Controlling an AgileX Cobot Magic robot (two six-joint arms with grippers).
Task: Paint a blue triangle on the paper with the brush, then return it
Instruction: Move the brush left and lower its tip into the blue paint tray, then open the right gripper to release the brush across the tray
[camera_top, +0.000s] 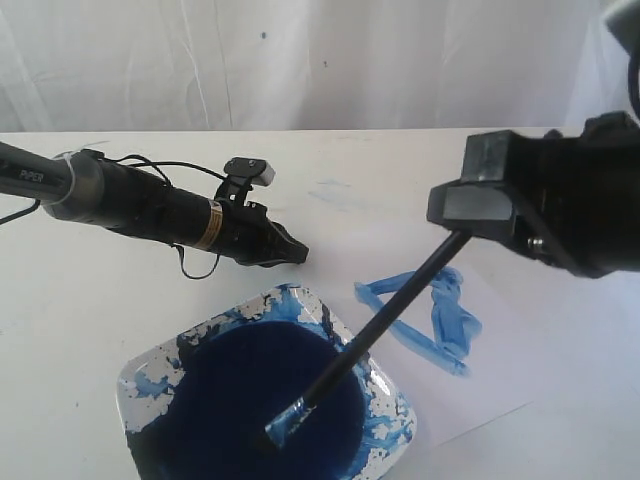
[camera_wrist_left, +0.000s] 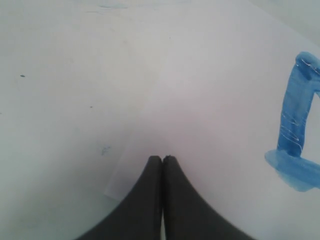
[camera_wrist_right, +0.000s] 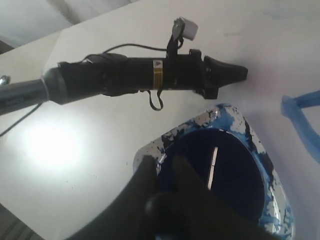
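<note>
Brush clamped in right gripper, tip in dish; left gripper closed, empty.

The near exterior camera is looking down on the table; the right wrist camera is sharing its 6 o'clock dish, the closer left one the blue triangle.

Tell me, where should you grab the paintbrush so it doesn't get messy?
Grab the brush by the top of its thin black handle, coming from the high end on the right. It slants up out of the dish, with wet blue bristles at the bottom. The right claw pinches it there.
</note>
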